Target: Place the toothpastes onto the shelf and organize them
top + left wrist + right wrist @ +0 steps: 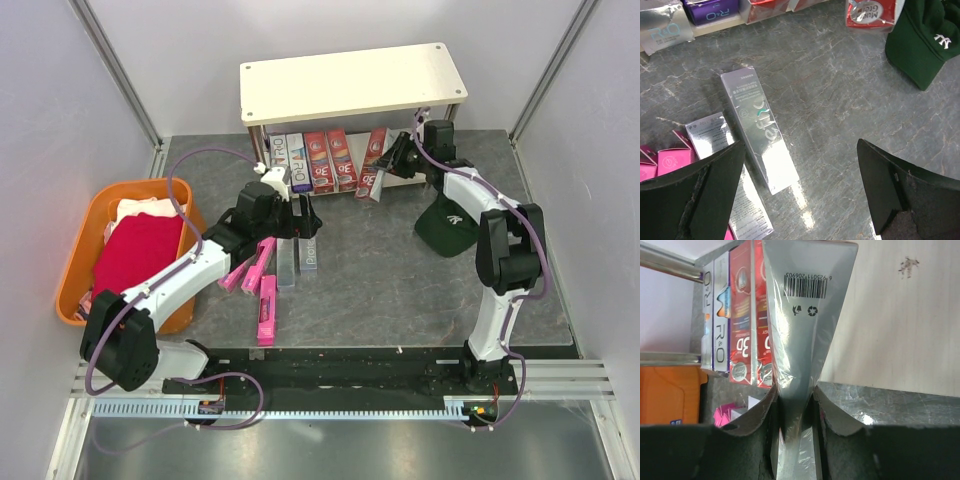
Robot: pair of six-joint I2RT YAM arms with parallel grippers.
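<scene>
The shelf [355, 80] stands at the back of the table, and several toothpastes [318, 160] stand side by side on its lower board [900, 315]. My right gripper [795, 405] is shut on one more toothpaste box [800, 315]. Its silver barcode face is toward me and it leans at the right end of that row [375, 165]. My left gripper [800, 195] hangs open over the table. Two silver toothpaste boxes [760, 130] lie flat below it. Pink boxes [262, 290] lie beside them.
A dark green cap [445, 225] lies on the table to the right of the shelf's front. An orange basket [85, 225] holding a red cloth [135, 255] sits at the left edge. Chrome shelf legs [670, 262] flank the lower board.
</scene>
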